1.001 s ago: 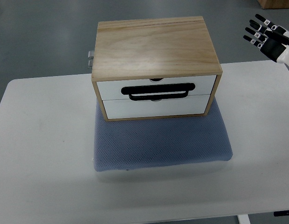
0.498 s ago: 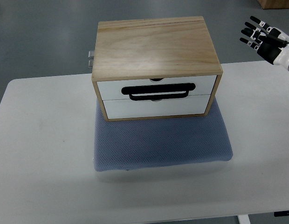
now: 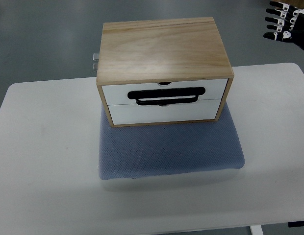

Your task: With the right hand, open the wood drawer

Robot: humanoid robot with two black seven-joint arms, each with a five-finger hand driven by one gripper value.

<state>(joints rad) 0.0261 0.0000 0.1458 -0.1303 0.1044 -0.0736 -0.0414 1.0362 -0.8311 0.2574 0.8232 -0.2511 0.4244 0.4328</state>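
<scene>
You haven't really started on this one: both white drawers on the wooden box (image 3: pixel 164 58) are flush shut, and the black handle (image 3: pixel 166 96) across the upper drawer (image 3: pixel 164 90) is untouched. The box sits at the back of a blue mat (image 3: pixel 171 149) in the middle of the white table (image 3: pixel 44 161). Your right hand (image 3: pixel 288 22) is way up in the top right corner, off past the table edge, fingers spread and holding nothing. So the whole reach, grab and pull is left. Nothing blocks the front of the box. There's a small metal bit (image 3: pixel 95 60) sticking out of its left side, no bother.
</scene>
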